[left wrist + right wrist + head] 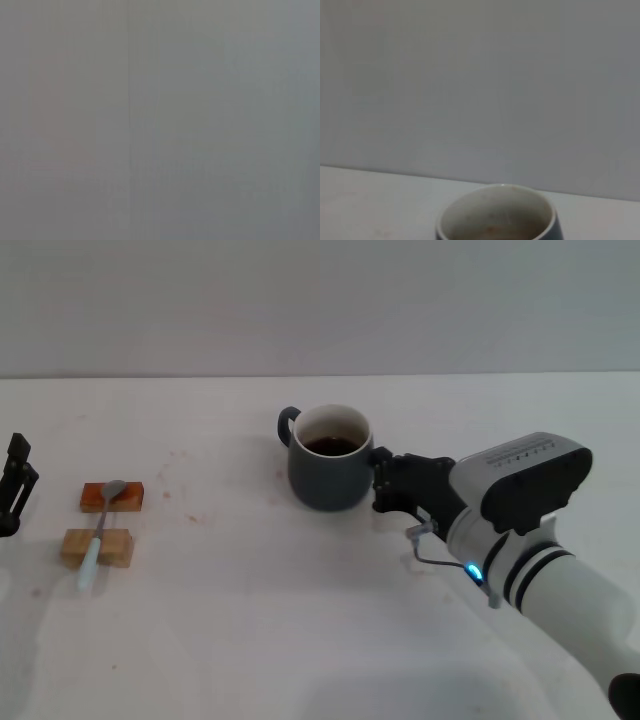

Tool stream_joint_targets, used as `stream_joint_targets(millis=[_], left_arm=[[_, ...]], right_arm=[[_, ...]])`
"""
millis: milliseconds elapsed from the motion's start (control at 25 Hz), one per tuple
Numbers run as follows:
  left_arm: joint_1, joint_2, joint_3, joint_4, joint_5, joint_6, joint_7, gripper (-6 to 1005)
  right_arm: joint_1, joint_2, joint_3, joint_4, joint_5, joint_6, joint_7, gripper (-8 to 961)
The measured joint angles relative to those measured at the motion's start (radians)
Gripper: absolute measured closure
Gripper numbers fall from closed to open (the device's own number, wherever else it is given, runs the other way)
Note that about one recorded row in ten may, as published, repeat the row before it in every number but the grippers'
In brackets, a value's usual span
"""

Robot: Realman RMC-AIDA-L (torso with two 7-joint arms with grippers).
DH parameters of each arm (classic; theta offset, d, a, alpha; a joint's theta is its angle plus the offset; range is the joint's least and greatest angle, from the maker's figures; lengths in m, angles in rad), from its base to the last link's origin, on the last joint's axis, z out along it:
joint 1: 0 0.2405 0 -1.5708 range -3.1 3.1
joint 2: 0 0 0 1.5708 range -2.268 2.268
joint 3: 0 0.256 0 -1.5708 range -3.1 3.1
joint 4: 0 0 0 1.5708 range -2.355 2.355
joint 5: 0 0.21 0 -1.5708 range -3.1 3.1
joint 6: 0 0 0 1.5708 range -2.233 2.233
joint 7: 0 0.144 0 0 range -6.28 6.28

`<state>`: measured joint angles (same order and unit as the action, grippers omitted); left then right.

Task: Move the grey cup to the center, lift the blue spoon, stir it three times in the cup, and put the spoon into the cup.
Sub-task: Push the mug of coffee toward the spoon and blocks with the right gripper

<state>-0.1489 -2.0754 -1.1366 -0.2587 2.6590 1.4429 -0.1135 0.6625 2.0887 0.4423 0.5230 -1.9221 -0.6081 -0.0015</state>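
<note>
Your right pincer (378, 483) touches the grey cup (330, 472) to shift it centrewards; its spread I cannot tell.

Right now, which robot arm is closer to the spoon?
The left. Its tool sits at the table's left edge near the blue spoon; the right tool is far across, beside the grey cup.

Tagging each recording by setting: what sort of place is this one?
Probably a lab test bench, not a home kitchen: a bare white table against a blank wall, with only the grey cup, the blue spoon propped on two wooden blocks, and robot arms.
</note>
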Motion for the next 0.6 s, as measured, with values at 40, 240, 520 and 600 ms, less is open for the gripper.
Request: stream_joint_targets(millis=[40, 240, 520, 600], left_arm=[[0.001, 0.0, 0.002, 0.0, -0.001, 0.0, 0.0, 202], [0.004, 0.0, 0.006, -0.001, -0.005, 0.003, 0.0, 202], [0.005, 0.0, 0.006, -0.001, -0.005, 0.013, 0.0, 202], [0.004, 0.0, 0.006, -0.001, -0.005, 0.013, 0.0, 202]], right_arm=[[0.004, 0.001, -0.006, 0.008, 0.0, 0.005, 0.0, 954], [0.001, 0.002, 0.003, 0.003, 0.0, 0.004, 0.0, 954], [0.005, -0.001, 0.056, -0.049, 0.001, 0.001, 0.003, 954], [0.015, -0.001, 0.059, -0.059, 0.002, 0.001, 0.005, 954]])
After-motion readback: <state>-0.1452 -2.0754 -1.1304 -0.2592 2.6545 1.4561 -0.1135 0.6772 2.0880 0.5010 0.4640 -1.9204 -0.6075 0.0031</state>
